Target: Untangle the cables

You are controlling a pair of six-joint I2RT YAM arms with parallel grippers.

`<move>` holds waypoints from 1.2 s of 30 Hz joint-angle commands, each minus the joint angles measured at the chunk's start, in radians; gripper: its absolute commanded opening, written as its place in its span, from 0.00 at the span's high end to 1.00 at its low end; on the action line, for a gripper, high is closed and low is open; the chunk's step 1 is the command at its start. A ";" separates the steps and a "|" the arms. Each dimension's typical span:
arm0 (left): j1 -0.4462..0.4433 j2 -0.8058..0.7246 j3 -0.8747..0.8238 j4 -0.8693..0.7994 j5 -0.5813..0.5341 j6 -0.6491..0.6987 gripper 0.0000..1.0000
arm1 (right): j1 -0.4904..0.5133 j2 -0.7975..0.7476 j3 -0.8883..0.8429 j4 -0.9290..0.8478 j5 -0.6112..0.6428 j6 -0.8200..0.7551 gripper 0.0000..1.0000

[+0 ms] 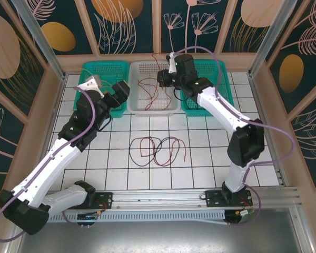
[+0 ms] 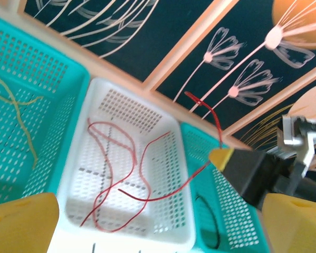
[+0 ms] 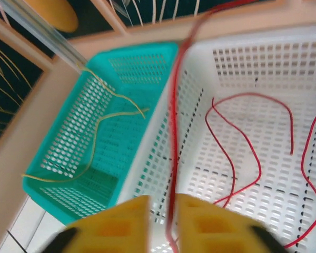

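A loose tangle of red and black cables (image 1: 155, 150) lies on the tiled table in front of the baskets. My right gripper (image 3: 171, 221) is shut on a red cable (image 3: 173, 132); it hangs over the white basket (image 1: 134, 105), and the cable runs up past the far wall and droops into the basket. Other red cables (image 2: 108, 158) lie on the basket floor. The right gripper (image 2: 241, 169) also appears in the left wrist view, pinching that cable. My left gripper (image 2: 158, 234) is open with nothing between its fingers, hovering near the left teal basket (image 1: 92, 71).
A yellow cable (image 3: 97, 129) lies in the left teal basket (image 3: 68, 142). The right teal basket (image 2: 231, 221) holds a black cable (image 2: 213, 224). Wooden-framed walls close in the table on three sides. A metal rail (image 1: 163, 197) runs along the near edge.
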 commanded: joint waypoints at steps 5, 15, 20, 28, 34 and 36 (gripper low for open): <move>0.004 -0.038 -0.121 -0.090 0.072 0.038 0.16 | 0.004 -0.026 -0.013 -0.020 0.011 0.025 0.49; 0.003 0.006 -0.207 -0.117 0.176 0.039 0.26 | 0.106 -0.313 -0.303 -0.028 0.170 -0.008 0.42; 0.003 0.035 -0.242 -0.115 0.232 0.023 0.35 | 0.229 -0.446 -0.510 -0.027 0.239 0.053 0.42; 0.003 0.011 -0.292 -0.058 0.274 -0.027 0.42 | 0.368 -0.377 -0.690 -0.002 0.269 0.173 0.41; 0.003 -0.046 -0.311 -0.057 0.264 -0.041 0.44 | 0.390 -0.223 -0.661 0.021 0.259 0.183 0.46; 0.003 -0.062 -0.320 -0.061 0.260 -0.043 0.44 | 0.390 -0.177 -0.635 0.012 0.267 0.178 0.49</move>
